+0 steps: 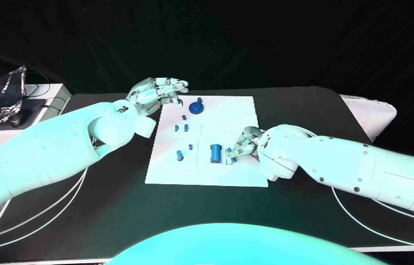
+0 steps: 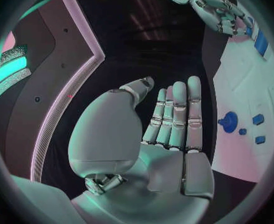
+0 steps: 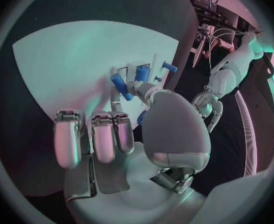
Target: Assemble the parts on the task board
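Step in hand, by judgement: placing part into seat on board (image 1: 233, 106), mid-desk (image 1: 293, 100). Right robot hand (image 1: 244, 145) at board's right edge, fingers curled on small blue piece beside blue cylinder (image 1: 216, 152); grasp likely, contact partly hidden. Left robot hand (image 1: 158, 94) hovering at board's far-left corner, fingers apart, holding nothing. Next: lower piece into seat, let go. Round blue knob (image 1: 197, 106) upright near far edge; small pegs (image 1: 180, 127) scattered mid-board.

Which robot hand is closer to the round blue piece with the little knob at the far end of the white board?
The left hand. It hovers just beside the round blue piece, at the task board's far corner. The right hand is farther off, down by the blue cylinder.
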Robot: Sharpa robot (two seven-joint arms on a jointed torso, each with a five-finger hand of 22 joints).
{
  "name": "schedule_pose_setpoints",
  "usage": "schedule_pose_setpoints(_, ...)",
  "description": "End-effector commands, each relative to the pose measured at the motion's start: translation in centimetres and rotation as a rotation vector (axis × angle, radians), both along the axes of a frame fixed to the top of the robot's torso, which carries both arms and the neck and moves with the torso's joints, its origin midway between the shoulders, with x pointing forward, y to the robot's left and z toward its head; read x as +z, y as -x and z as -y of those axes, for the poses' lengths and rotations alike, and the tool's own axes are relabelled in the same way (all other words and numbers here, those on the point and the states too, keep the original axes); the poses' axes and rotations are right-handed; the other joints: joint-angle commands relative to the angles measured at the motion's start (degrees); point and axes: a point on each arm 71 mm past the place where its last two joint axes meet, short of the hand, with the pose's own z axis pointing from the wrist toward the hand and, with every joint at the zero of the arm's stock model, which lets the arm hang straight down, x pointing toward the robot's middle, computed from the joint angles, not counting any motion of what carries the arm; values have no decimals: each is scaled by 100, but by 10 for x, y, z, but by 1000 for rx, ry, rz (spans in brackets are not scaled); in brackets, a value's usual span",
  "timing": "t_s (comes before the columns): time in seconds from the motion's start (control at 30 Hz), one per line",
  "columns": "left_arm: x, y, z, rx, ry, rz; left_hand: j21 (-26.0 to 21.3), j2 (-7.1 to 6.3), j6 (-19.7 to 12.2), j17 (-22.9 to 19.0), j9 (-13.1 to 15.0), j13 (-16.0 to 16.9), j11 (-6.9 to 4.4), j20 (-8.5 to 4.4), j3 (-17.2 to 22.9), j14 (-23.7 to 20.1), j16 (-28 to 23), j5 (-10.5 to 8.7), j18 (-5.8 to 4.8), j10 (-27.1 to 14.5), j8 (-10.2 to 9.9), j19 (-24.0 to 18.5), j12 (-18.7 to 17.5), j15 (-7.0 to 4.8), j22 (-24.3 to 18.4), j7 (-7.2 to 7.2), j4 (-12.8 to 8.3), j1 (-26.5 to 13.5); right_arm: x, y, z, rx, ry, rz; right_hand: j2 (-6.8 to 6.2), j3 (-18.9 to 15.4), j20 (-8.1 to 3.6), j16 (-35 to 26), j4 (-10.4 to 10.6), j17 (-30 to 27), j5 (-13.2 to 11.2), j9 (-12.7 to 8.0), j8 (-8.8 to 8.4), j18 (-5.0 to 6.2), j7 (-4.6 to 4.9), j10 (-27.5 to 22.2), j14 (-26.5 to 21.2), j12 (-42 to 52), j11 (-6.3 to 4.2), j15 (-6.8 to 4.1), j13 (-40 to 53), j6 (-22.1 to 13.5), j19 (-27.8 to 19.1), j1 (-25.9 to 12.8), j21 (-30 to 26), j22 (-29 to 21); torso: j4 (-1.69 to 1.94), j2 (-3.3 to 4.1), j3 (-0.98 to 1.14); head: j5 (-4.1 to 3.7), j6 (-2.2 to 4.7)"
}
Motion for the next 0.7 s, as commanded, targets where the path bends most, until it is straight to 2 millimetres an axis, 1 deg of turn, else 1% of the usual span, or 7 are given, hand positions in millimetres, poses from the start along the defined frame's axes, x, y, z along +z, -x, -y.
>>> schedule_pose_setpoints(0.03,1,0,2,-17,11,5,-29,-12,-43,9,-8,-8,14,5,14,-36,-22,-16,32,-45,35,26,0,-1,-9,1,28,6,-1,3,-2,18,4,-22,-6,-2,21,-8,-20,1289,-46,3,11,-23,-120,610,548,12,-32,-26,1505,146,489,-84,-18,1368,4,-2,4,-1,0)
schedule_pose_setpoints(0.23,1,1,2,-17,10,4,-34,-6,-43,9,-9,-9,14,6,11,-36,-23,-15,32,-47,39,29,2,0,-13,1,41,3,-2,2,-2,16,8,-25,-7,-24,17,-8,8,1291,-105,0,3,-22,-122,610,549,12,-35,-29,1505,155,488,-136,-21,1367,3,-1,-3,4,0)
schedule_pose_setpoints(0.43,1,1,2,-19,10,3,-34,-6,-43,9,-9,-9,14,6,11,-36,-23,-15,32,-47,39,29,2,0,-13,1,41,3,-3,2,-3,21,17,-32,-19,-67,13,-8,59,1291,-158,-4,-3,-21,-127,610,549,12,-38,-33,1505,175,487,-223,-25,1366,9,-2,-3,5,0)
schedule_pose_setpoints(0.53,1,1,1,-18,9,3,-34,-6,-43,9,-9,-9,14,6,11,-36,-23,-15,32,-47,39,29,2,0,-13,1,41,3,-4,1,-2,19,21,-32,-27,-127,11,-9,117,1288,-143,-8,-10,-21,-126,610,548,12,-37,-32,1505,187,486,-310,-31,1365,8,-2,-4,11,0)
schedule_pose_setpoints(0.6,1,1,1,-18,9,3,-34,-6,-43,9,-9,-9,14,6,11,-36,-23,-15,32,-47,39,29,2,0,-13,1,41,3,-5,0,-2,18,25,-33,-31,-198,11,-8,185,1292,-228,-12,-16,-21,-125,610,549,12,-36,-30,1505,198,486,-397,-29,1365,7,0,-2,14,0)
schedule_pose_setpoints(0.67,1,1,1,-18,8,2,-40,-5,-43,10,-10,-10,14,6,7,-37,-23,-15,32,-49,42,31,3,0,-16,0,52,1,-5,-1,-1,18,30,-33,-14,-275,11,-7,272,1293,-415,-20,-29,-21,-128,610,549,12,-38,-31,1505,210,487,-484,-29,1365,8,0,-3,13,0)
schedule_pose_setpoints(0.7,1,1,1,-18,8,2,-40,-5,-43,10,-10,-10,14,6,7,-37,-23,-15,32,-49,42,31,3,0,-16,0,52,1,-5,-2,-1,17,32,-32,-12,-286,10,-6,281,1297,-446,-21,-31,-21,-130,610,550,12,-39,-32,1505,213,487,-490,-27,1365,8,0,-3,14,0)
